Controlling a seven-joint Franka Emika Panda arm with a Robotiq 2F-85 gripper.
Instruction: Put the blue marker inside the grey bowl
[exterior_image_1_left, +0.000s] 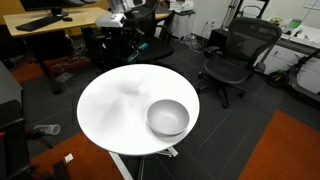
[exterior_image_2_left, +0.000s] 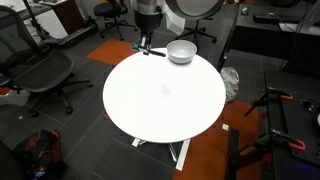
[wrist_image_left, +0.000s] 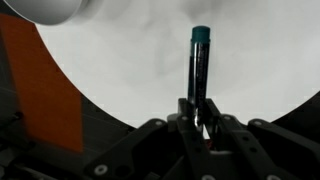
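The marker (wrist_image_left: 199, 65) held in the gripper (wrist_image_left: 200, 112) has a teal-blue tip and a much darker, near-black barrel. The gripper is mostly matt black. Beneath it the table (wrist_image_left: 130, 70) is plain white with no pattern, only soft grey shadow smudges. The bowl (wrist_image_left: 45, 10), up and to the left of the gripper in the wrist view, is a smooth pale grey, lighter along its rim. Further left of the gripper, past the table edge, the carpet (wrist_image_left: 40, 90) is a flat orange. In an exterior view the floor (exterior_image_1_left: 250, 110) is dark grey, the chair (exterior_image_1_left: 235, 55) black and the desk (exterior_image_1_left: 60, 18) tan wood
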